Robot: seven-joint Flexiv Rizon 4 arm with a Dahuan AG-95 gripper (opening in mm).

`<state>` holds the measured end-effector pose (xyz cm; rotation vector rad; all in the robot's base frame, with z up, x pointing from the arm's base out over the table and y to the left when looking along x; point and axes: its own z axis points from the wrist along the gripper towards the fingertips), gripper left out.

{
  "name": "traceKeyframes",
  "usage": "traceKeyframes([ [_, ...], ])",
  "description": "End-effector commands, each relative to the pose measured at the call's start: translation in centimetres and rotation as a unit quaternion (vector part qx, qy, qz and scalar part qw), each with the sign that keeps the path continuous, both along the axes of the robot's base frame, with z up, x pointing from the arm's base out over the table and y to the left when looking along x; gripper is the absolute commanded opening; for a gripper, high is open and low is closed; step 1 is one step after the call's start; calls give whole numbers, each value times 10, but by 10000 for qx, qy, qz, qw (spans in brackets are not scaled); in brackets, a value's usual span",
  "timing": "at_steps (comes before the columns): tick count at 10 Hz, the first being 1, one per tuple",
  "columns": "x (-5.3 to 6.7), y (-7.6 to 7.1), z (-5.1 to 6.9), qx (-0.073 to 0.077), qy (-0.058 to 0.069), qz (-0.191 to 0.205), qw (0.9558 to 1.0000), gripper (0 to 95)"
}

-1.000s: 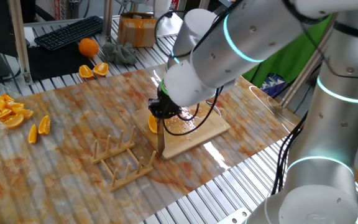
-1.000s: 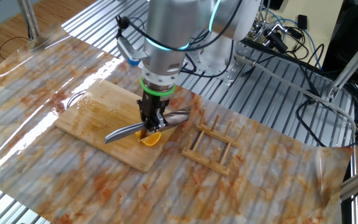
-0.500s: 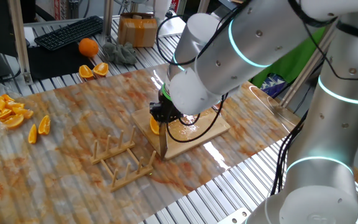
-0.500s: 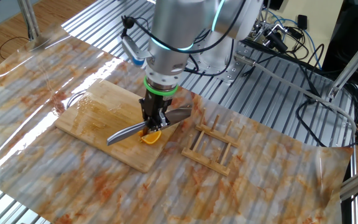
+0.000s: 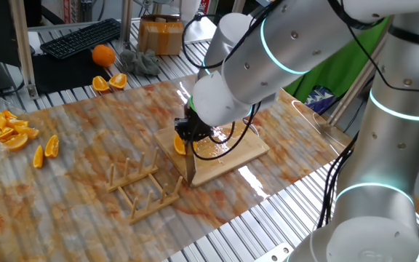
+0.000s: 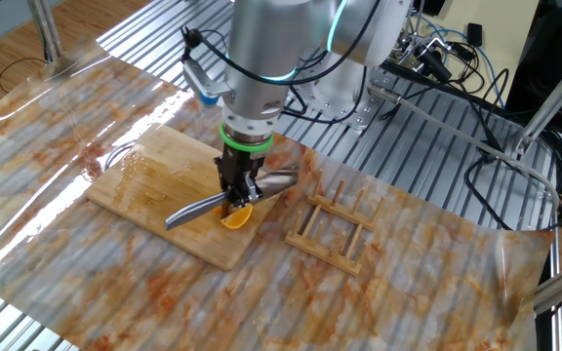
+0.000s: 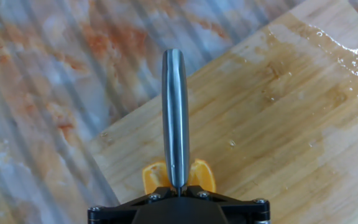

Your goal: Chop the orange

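The orange (image 5: 179,143) is a small cut piece on the near-left corner of the wooden board (image 5: 233,153). My gripper (image 5: 188,131) is shut on a knife (image 5: 189,164) whose blade points down and out past the board's edge. In the other fixed view the gripper (image 6: 237,190) stands right over the orange (image 6: 235,219) on the board (image 6: 149,185), and the knife (image 6: 201,207) lies across it. In the hand view the knife's handle runs over the middle of the orange (image 7: 199,176), with the gripper (image 7: 178,190) at the bottom edge and the wet board (image 7: 278,124) beyond.
A wooden rack (image 5: 144,185) stands left of the board; it also shows in the other fixed view (image 6: 335,229). A heap of orange wedges (image 5: 6,129), loose wedges (image 5: 44,151), two halves (image 5: 109,82) and a whole orange (image 5: 103,54) lie at the far left.
The gripper with the knife went a little lower. The orange piece has stayed in place on the board.
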<state>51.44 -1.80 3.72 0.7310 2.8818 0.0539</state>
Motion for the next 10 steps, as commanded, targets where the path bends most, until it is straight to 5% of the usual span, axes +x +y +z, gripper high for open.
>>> traceKeyframes([
  [1, 6, 0, -20, -55, -43, 28, 10000, 0],
  [4, -9, 2, -21, 11, -73, -16, 10000, 0],
  [5, -6, 3, -17, 176, -31, -106, 9998, 0],
  [10, -11, 5, -18, 164, 34, -84, 9998, 0],
])
